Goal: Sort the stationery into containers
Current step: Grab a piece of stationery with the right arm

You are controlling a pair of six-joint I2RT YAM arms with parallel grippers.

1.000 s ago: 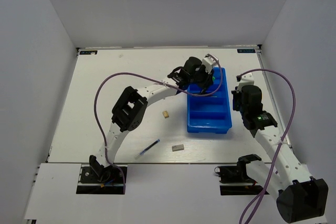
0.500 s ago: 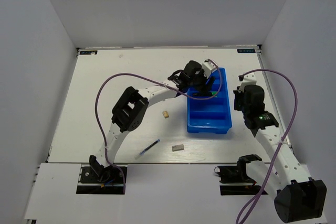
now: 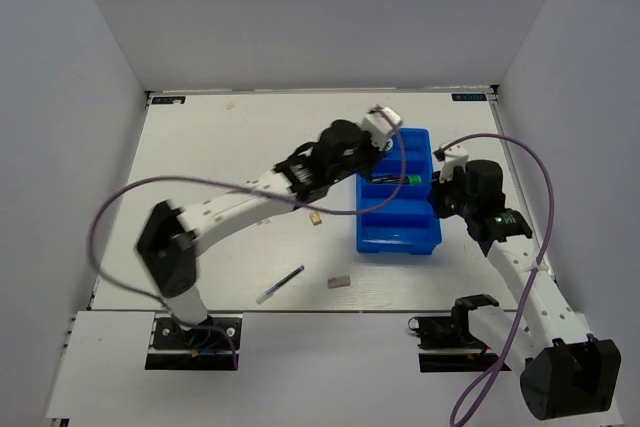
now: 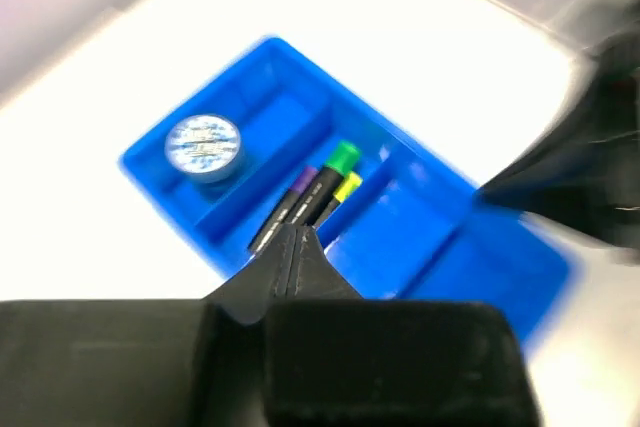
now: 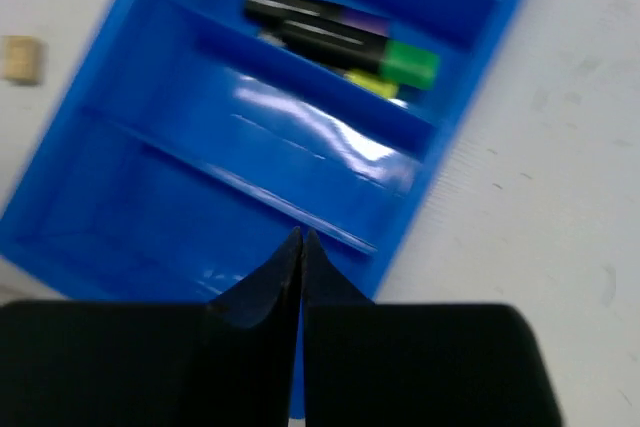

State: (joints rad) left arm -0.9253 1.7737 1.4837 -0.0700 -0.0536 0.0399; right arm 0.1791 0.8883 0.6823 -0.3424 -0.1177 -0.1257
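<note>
A green-ended highlighter [image 3: 398, 180] lies in the blue tray [image 3: 400, 234]. A pen [image 3: 280, 285], tan eraser [image 3: 316, 216] and grey eraser [image 3: 339, 282] lie outside it

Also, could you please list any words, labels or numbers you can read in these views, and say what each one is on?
No text here can be read.
Blue sticker at the far left corner of the table: print too small to read.
Blue sticker at the far right corner: too small as well.
Blue-white disc in the blue tray: patterned face, blurred.
Black highlighters: pale barrel marks, blurred.
</note>
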